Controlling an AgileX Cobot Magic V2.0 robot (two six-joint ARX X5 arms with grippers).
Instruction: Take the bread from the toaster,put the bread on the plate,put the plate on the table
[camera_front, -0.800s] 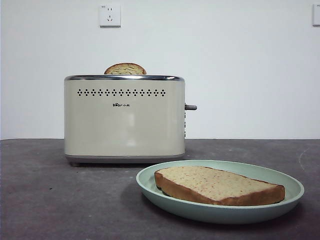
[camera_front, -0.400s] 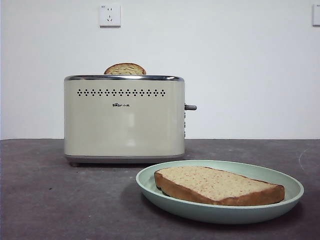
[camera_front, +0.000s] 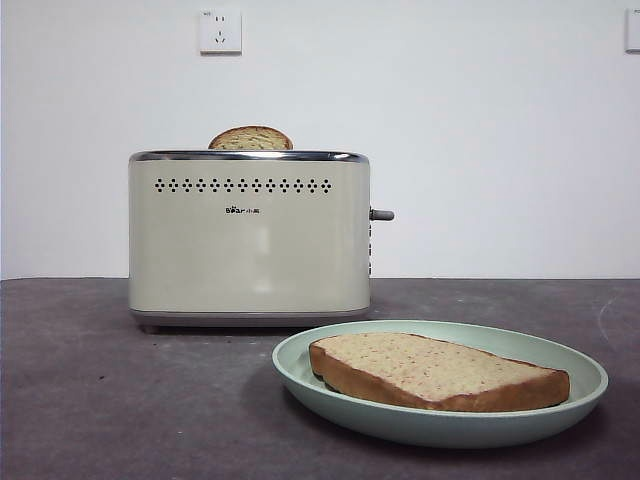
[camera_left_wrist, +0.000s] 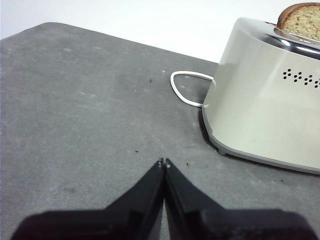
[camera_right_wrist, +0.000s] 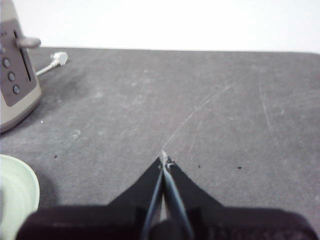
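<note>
I see nothing shifted over the last second: the speckled tan bread slice (camera_front: 437, 371) lies on the mint-green round plate (camera_front: 300, 372) on the dark grey desk (camera_front: 100, 400) before the cream toaster (camera_front: 248, 235), both grippers' jaws closed and empty, so the task looks complete.

You see the dark grey table (camera_front: 120, 400). On it stand the toaster (camera_front: 249, 235) and, nearer to you, the plate (camera_front: 440, 425); a white cord (camera_left_wrist: 182, 90) lies beside the toaster.

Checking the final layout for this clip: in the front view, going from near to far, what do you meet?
Plate holding the bread → toaster with a second slice in its slot → wall socket.
</note>
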